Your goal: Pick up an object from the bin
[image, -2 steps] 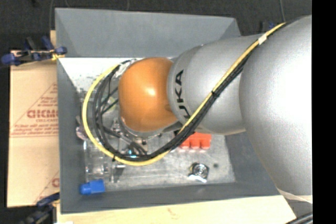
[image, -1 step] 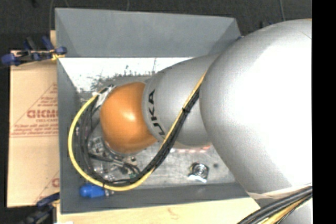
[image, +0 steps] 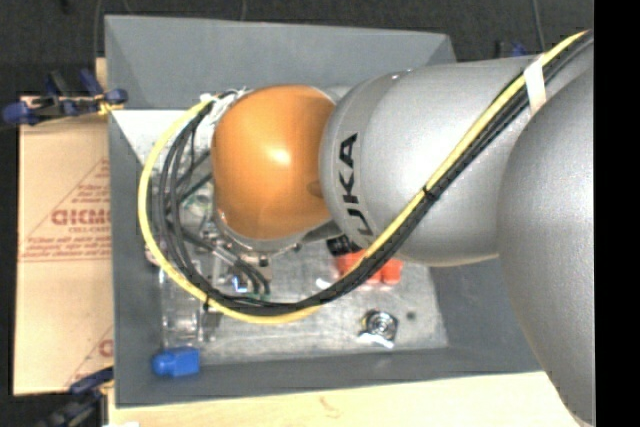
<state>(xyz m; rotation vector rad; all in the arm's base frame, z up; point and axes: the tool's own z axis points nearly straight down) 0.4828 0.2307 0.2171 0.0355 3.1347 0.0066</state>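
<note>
– Looking from above, what's in the grey bin (image: 128, 315)?
– Blue cap (image: 175, 362) in lower-left corner, clear plastic piece (image: 180, 318) just beside it, orange-red obj (image: 378, 268) by the arm (image: 450, 165), silver metal bit (image: 380, 326) lower right.
– Arm's pose?
– In from right, orange cover (image: 265, 165) over mid-left. Gripper (image: 240, 270) beneath it – wide or narrow, can't tell, nor which obj it's over.

we see the silver kuka arm (image: 450, 165) reaching leftward, its orange domed wrist cover (image: 265, 165) above the gripper (image: 238, 275), yellow and black cables (image: 160, 215) looping round.
</note>
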